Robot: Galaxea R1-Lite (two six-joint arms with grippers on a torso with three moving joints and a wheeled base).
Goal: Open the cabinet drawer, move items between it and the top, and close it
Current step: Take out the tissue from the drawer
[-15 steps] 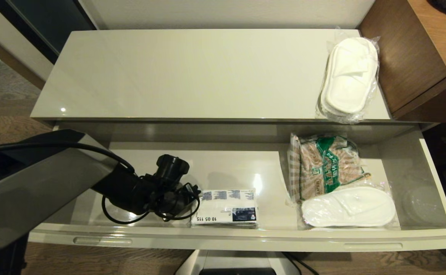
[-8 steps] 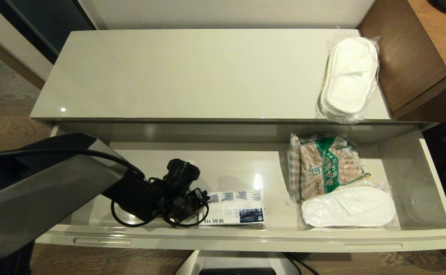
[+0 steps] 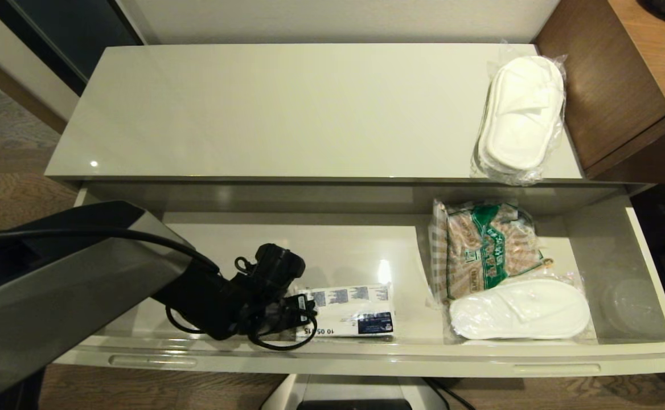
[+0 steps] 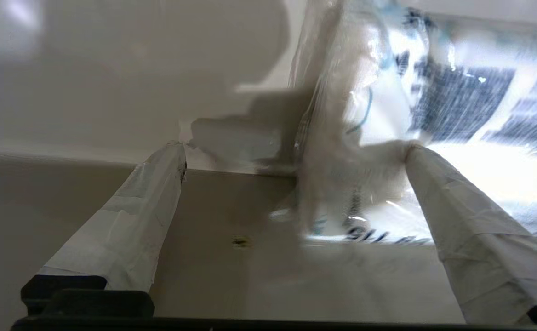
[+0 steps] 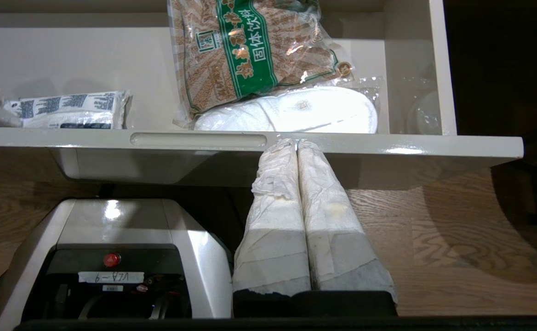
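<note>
The cabinet drawer (image 3: 366, 360) stands pulled out below the top (image 3: 287, 108). Inside it, near the front wall, lies the white tissue pack (image 3: 352, 310) with blue print. My left gripper (image 3: 299, 310) is down in the drawer at the pack's left end, open. In the left wrist view the left gripper (image 4: 294, 149) has that end of the tissue pack (image 4: 434, 101) between its taped fingers (image 4: 126, 220). One wrapped pair of slippers (image 3: 521, 117) lies on the top's right end, another (image 3: 519, 308) in the drawer. My right gripper (image 5: 296, 143) is shut, parked in front of the drawer.
A brown-and-green snack bag (image 3: 489, 245) lies in the drawer behind the slippers, and a clear round plastic item (image 3: 631, 304) sits at the drawer's right end. A brown wood desk (image 3: 640, 74) adjoins the cabinet on the right. My base (image 5: 112, 257) stands under the drawer.
My left gripper has moved right and toward the drawer's front, onto the tissue pack's left end. The pack has shifted slightly to the right. The right arm has not moved.
</note>
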